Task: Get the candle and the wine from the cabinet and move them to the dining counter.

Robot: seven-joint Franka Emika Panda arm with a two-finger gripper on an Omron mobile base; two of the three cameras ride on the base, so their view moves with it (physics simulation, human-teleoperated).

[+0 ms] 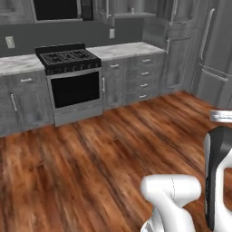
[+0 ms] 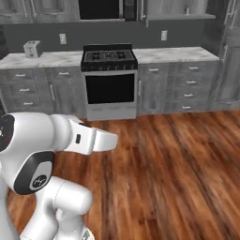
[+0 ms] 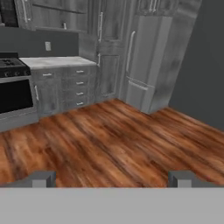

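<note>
Cabinet (image 1: 129, 7) sat at the top edge of the left base view, right of centre: dark grey wall units above the marble worktop (image 1: 124, 50), pale handle on one door. One section looked open-fronted, with a small object on its shelf, too small to identify. Same run appeared along the top right of the right base view and the upper left of the hand view. Couldn't make out the candle or the wine anywhere, so I judged both were inside the cabinet or too small to resolve. Dining counter wasn't in any frame.

Gripper (image 3: 112, 179) was at the bottom of the hand view, fingertips (image 3: 43, 178) spread wide and well apart, nothing between them. It pointed across the wood floor (image 3: 113, 140) toward the tall grey fridge (image 3: 144, 61) and pantry doors in the upper middle of that view. Arm was folded up near the base, well short of any cabinetry.

Stove (image 1: 70, 79) sat left of centre in the left base view, drawer units (image 1: 142, 77) to its right, toaster (image 2: 32, 48) at upper left in the right base view.

Judgement: this was the approach step, nothing picked. Next move called for driving the base across the open floor until it stood under the wall cabinet, then raising the arm high to reach the shelf or a door handle. The reach was high, so the base needed to park close.
</note>
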